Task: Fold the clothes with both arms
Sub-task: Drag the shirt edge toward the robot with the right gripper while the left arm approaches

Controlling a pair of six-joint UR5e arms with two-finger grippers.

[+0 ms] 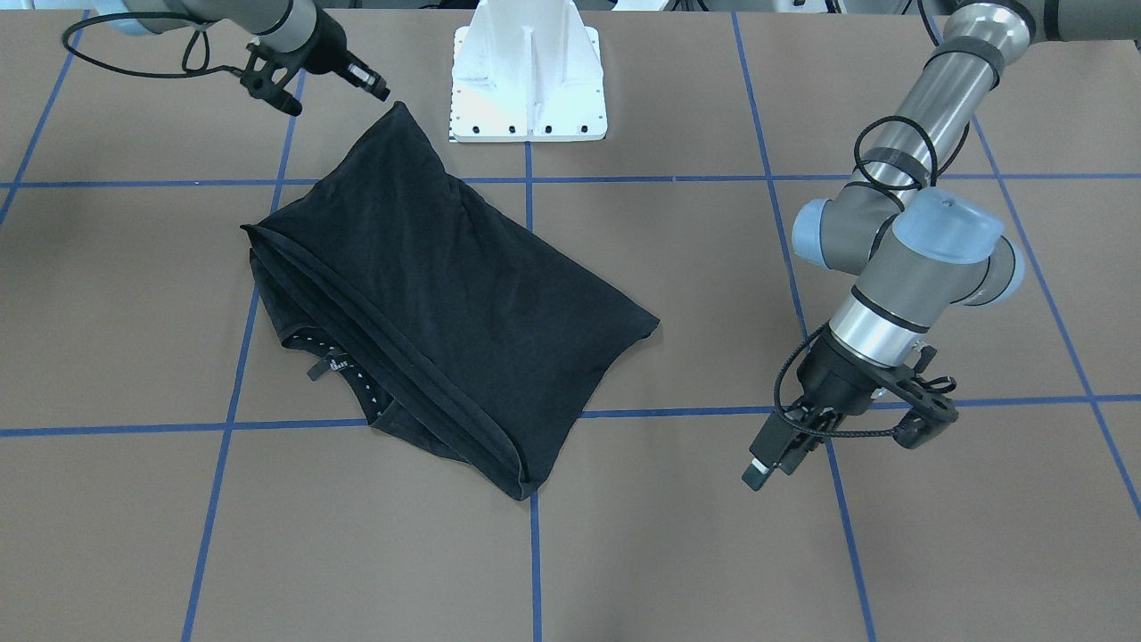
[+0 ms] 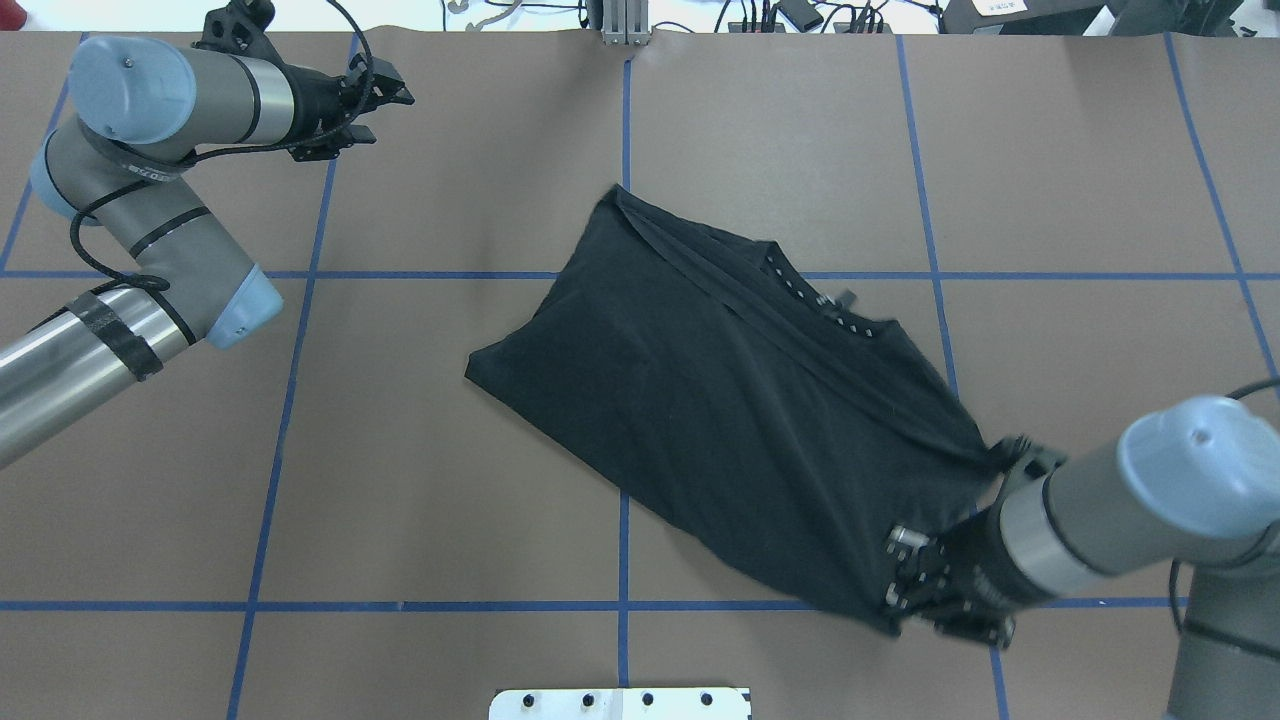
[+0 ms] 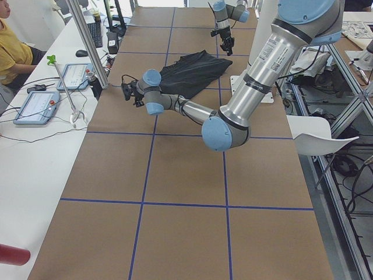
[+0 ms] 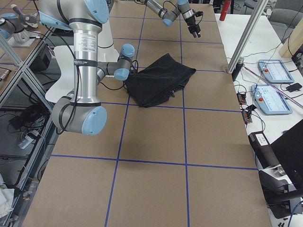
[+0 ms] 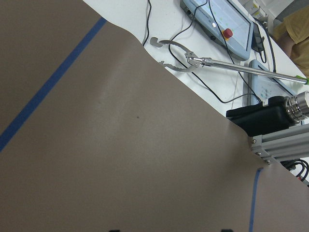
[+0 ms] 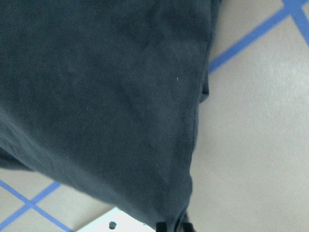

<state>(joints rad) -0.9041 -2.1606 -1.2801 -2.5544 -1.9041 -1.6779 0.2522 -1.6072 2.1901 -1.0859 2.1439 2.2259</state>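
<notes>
a soft black fabric t-shirt (image 1: pixel 446 285) lay doubled over on the flat brown table (image 1: pixel 802 553), which was crossed by a grid of blue tape lines (image 1: pixel 214 499). it sat in front of the white metal mounting base (image 1: pixel 528 80), across the centre line and mostly on the robot's right half. its neckline (image 1: pixel 343 366), with a dotted inner band and a small dark label, peeked out from under the top layer on the side away from the robot. the chest print did not show.

the right arm's black two-finger gripper (image 1: pixel 380 90) was at the shirt's corner nearest the base. that corner rose in a narrow peak to the fingertips. in the right wrist view the cloth ran down to a point between the two fingertips (image 6: pixel 162 226), which stood close together, so the right gripper was pinched closed on the t-shirt's corner. the rest of the shirt lay on the table with loose creases running away from the held corner.

the left arm's black two-finger gripper (image 1: pixel 768 465) was well apart from the shirt, over bare table on the robot's left, near the far edge. in the left wrist view two dark tips showed at the bottom edge with a wide gap between them, so its fingers stood apart and held nothing. beyond the table's edge that view showed a long metal grabber tool (image 5: pixel 193 59) and a grey control pendant with a red button (image 5: pixel 217 19) on a white bench.
</notes>
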